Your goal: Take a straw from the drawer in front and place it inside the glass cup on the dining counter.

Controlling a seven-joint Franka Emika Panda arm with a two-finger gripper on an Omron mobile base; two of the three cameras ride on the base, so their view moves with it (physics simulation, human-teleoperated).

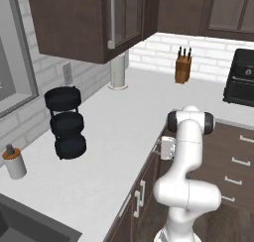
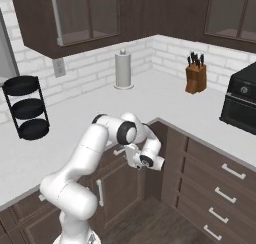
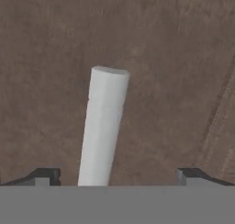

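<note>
The fingers (image 3: 117, 175) are standing wide apart, their dark tips showing at either side, against the dark brown wooden drawer (image 3: 174, 48). Between them, a pale silver bar handle (image 3: 103, 126) is rising; I cannot tell where the straw is.

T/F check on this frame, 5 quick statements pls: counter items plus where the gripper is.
1. The knife block stands on the white counter by the brick wall. True.
2. The paper towel roll lies on its side. False: it stands upright.
3. In the hand view, the gripper has its tips apart, with a pale bar between them against brown wood. True.
4. The black three-tier rack stands on the floor. False: it stands on the counter.
5. The gripper is above the countertop. False: it is below the counter edge, at the dark cabinet front.
</note>
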